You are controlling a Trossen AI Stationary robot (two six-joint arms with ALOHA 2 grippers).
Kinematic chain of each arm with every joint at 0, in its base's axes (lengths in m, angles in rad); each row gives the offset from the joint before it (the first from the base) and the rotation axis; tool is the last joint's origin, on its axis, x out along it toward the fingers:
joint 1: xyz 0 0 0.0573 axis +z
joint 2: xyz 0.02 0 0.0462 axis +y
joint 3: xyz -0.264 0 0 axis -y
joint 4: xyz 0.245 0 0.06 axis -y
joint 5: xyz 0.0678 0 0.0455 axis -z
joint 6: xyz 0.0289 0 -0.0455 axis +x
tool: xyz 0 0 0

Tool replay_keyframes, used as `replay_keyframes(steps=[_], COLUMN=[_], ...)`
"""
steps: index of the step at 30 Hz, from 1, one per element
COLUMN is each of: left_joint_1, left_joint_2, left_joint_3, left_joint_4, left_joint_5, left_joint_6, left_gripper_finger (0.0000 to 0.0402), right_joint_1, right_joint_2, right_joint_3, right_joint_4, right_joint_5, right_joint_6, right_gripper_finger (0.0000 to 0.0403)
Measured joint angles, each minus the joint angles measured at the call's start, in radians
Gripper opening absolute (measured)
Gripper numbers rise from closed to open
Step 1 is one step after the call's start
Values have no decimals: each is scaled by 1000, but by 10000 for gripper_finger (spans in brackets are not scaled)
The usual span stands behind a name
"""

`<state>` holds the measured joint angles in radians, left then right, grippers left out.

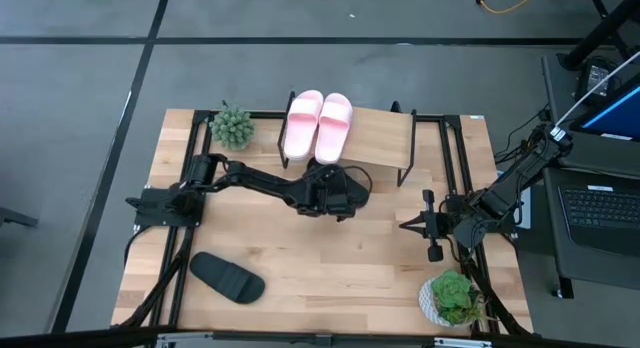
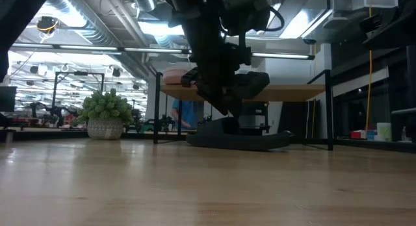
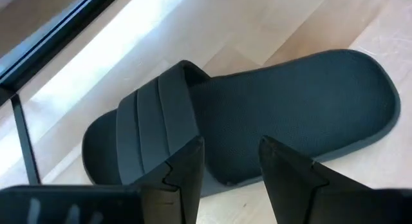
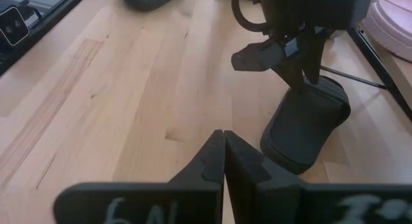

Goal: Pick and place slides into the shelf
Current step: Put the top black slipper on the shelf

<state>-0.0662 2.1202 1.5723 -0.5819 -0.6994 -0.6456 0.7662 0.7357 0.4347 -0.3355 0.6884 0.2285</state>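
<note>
— Where's the left gripper (image 3: 228, 169)?
— Fingers spread, right over a black slide (image 3: 257, 127) lying on the table (image 1: 330, 278) just in front of the shelf (image 1: 385, 136). 2 pink slides (image 1: 318, 125) sit on top; another black slide (image 1: 228, 277) lies well apart.
— The right gripper (image 4: 223, 161)?
— Pinched closed, empty, off to the side

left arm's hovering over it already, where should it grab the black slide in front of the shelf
Best by the long side edge of the black slide, near the wide strap, coming straight down from above. It lies flat, sole down, on the table, so the edge gives two gripping faces. The left gripper is open right over that edge. The right gripper waits, shut.
</note>
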Motion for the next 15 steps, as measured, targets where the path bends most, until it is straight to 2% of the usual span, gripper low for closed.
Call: replay_keyframes(steps=[15], left_joint_1=[7], left_joint_2=[3], left_joint_3=[0], left_joint_4=[-150], left_joint_5=[-1], left_joint_6=[-57], left_gripper_finger=[138], right_joint_1=[0], right_joint_2=[0], right_joint_3=[0], right_joint_4=[-8], right_joint_5=[0], right_joint_6=[2], right_gripper_finger=[10])
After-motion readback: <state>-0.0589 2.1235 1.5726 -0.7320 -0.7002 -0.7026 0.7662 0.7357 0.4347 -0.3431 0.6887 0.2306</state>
